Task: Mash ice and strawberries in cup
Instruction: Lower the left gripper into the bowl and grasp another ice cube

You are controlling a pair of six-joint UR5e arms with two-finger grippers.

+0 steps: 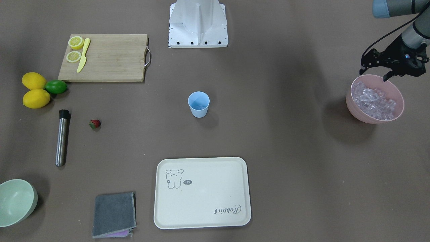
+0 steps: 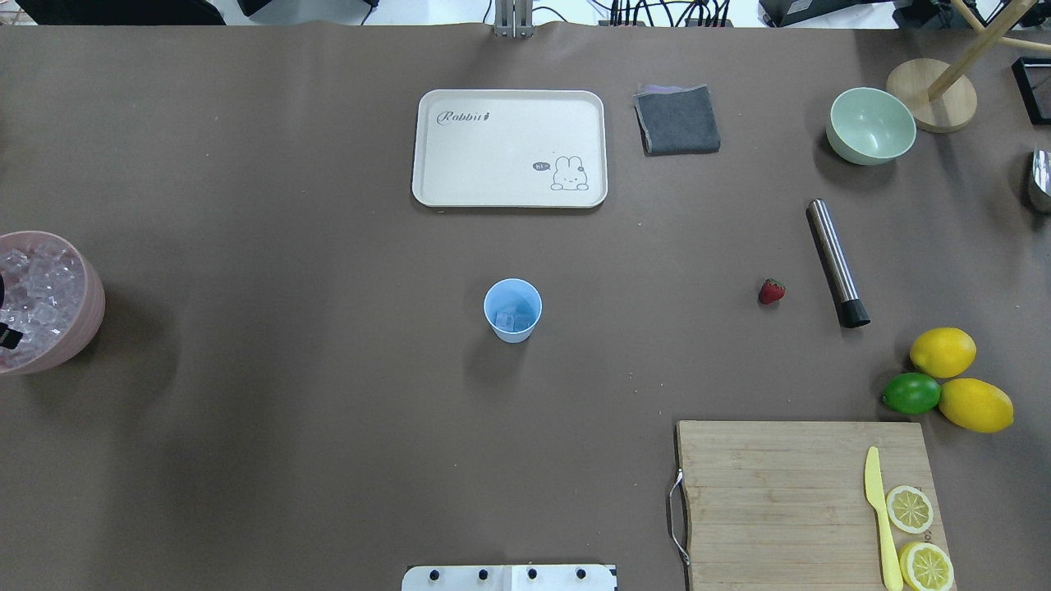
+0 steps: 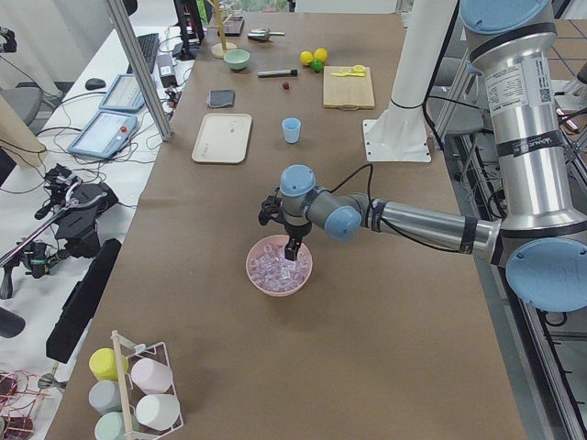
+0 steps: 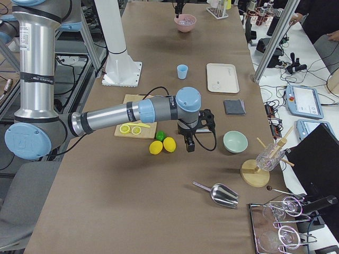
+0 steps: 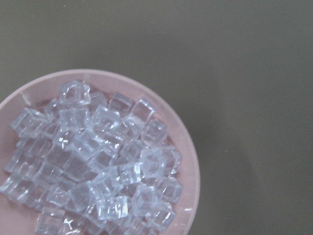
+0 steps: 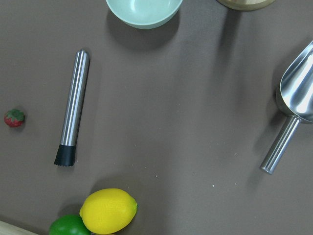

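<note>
The light-blue cup stands upright mid-table with a few ice cubes in its bottom; it also shows in the overhead view. Many more ice cubes fill the pink bowl at the table's left end. My left gripper hovers open and empty over that bowl's near rim. The strawberry lies on the table on the right side, also in the right wrist view. My right gripper hangs near the lemons; it is open.
A steel muddler lies beside the strawberry. Two lemons and a lime sit by the cutting board with lemon halves and a yellow knife. A cream tray, grey cloth, green bowl and metal scoop lie farther out.
</note>
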